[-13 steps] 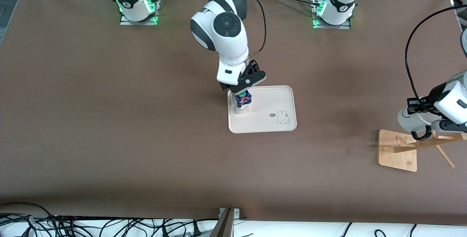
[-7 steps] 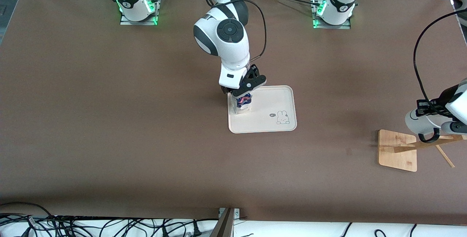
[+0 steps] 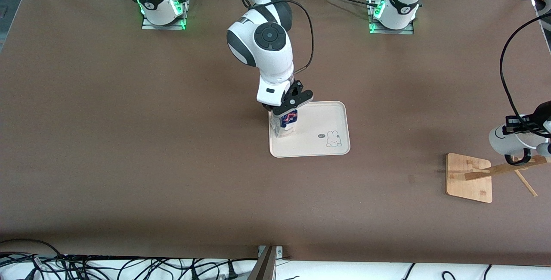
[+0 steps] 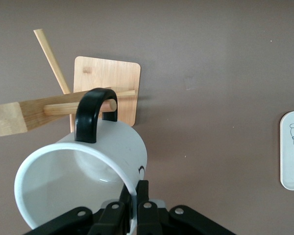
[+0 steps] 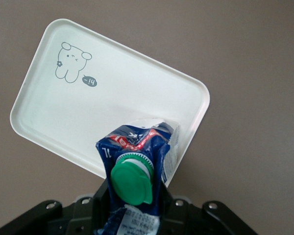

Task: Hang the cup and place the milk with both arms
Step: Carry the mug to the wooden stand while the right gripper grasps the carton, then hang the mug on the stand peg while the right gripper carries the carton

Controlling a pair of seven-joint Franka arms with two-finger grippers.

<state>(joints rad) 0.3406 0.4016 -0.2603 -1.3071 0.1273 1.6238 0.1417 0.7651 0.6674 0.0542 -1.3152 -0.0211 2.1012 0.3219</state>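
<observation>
A: Starting low in the front frame, what comes first?

B: The wooden rack (image 3: 469, 178), at lower right, toward the left arm's end of the table (image 3: 129, 142). Its flat base lies on the table and its peg (image 4: 78, 106) slants out toward the frame's right edge.

A: And the cup?

B: The cup (image 3: 510, 140) sits at the right edge of the front frame, right at that peg. The left gripper (image 4: 133, 205) is clamped on the cup's rim, one finger inside and one outside, with the mug tipped on its side. In the left wrist view the black handle (image 4: 93, 115) is turned away from the gripper and the peg crosses through its loop; I judge that tilt is chosen so the loop can slide along the peg. Whether it bears weight yet, I cannot tell.

A: Higher up, mid-frame?

B: The white tray (image 3: 316, 131) with the rabbit print. The milk (image 3: 286, 122) is upright over the tray's corner toward the right arm's end, not yet held by the right gripper (image 3: 287, 107), which is still closing from above on the carton's upper part. The green cap (image 5: 132, 182) shows just in front of the gripper in the right wrist view. I cannot tell whether the carton's base touches the tray.
</observation>
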